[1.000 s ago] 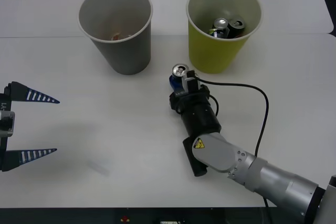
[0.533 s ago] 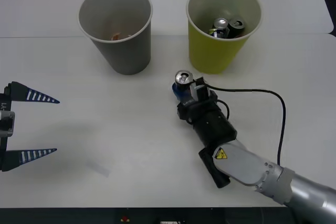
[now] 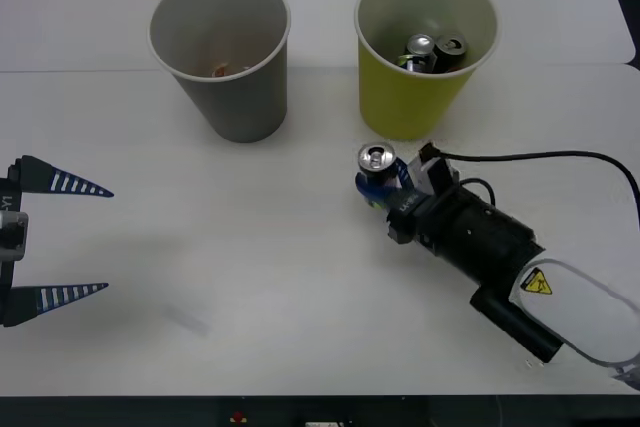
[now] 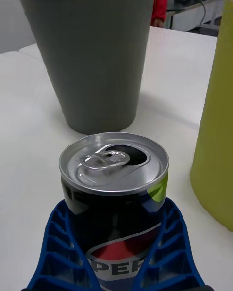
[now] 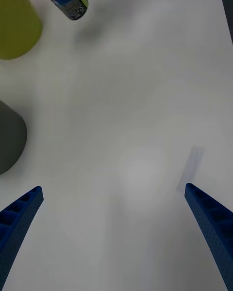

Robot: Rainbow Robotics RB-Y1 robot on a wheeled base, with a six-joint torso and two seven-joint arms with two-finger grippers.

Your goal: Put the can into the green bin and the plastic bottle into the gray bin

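My right gripper [image 3: 385, 179] is clamped on the can [image 3: 376, 168], held upright just beside the green bin [image 3: 425, 57], whose rim stands above and beyond it. My left gripper [image 3: 40, 242] waits spread wide, well apart.

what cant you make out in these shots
- Small dark drink can: in the right wrist view, its lower label is covered by the right gripper's blue ribbed fingers, shut on it.
- Large gray tapered bin: the small orange-brown thing at its bottom is too small to identify in the front view.
- Large yellow-green bin: front view shows cans inside; its wall hides how many.
- Left gripper, open at the table's left: body cut off by the front view's edge.
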